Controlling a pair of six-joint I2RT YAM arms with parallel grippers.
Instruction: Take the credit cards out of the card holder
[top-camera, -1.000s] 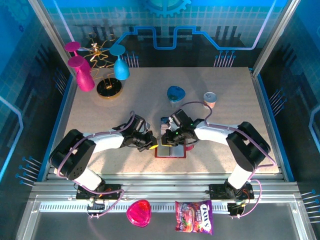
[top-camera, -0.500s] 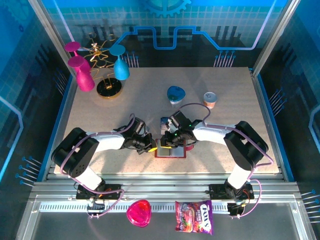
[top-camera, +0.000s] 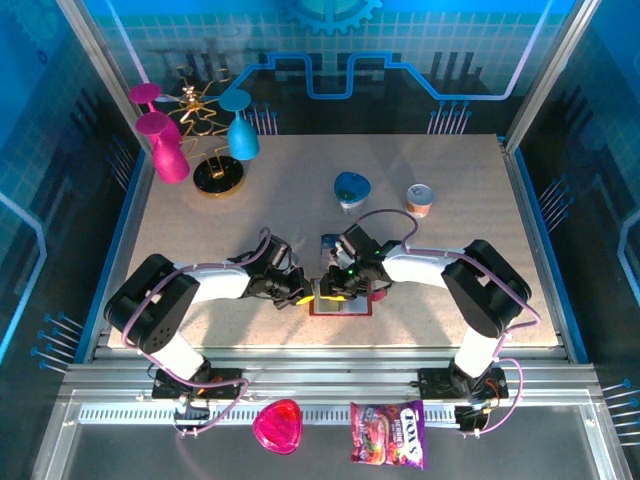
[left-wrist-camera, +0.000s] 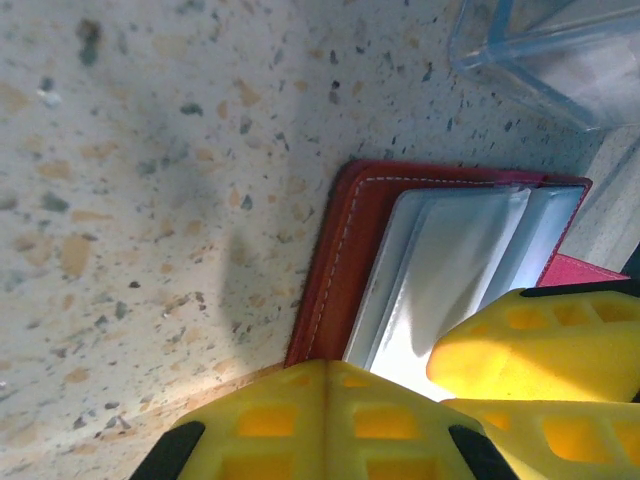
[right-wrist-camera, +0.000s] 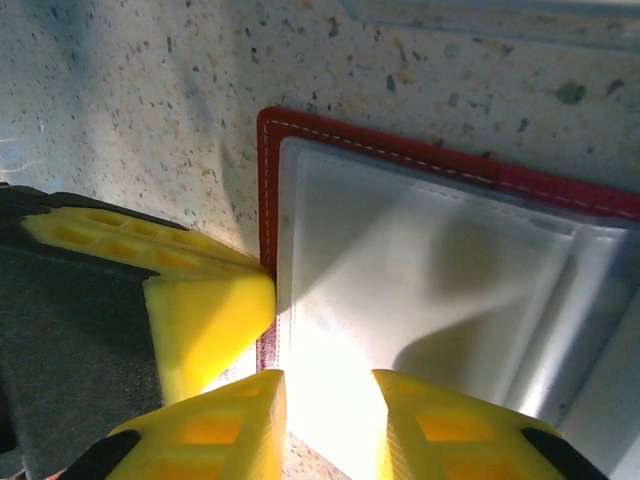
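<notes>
Worktop (top-camera: 280, 190): pale beige stone-look surface, speckled tan and dark grey, with silver aluminium rails (top-camera: 320, 375) running along its near edge and a flat grey ledge (top-camera: 130, 450) in front of them. Back wall (top-camera: 400, 60): glossy blue, gridded, printed with a lighter circuit line and part of a gear emblem (top-camera: 330, 12) at top centre; side walls (top-camera: 40, 150) darker blue with the same grid, met at the worktop's far corners by slanting metal posts (top-camera: 105, 70). Light strong from above, soft shadows on the worktop, reflections on the blue panels.
</notes>
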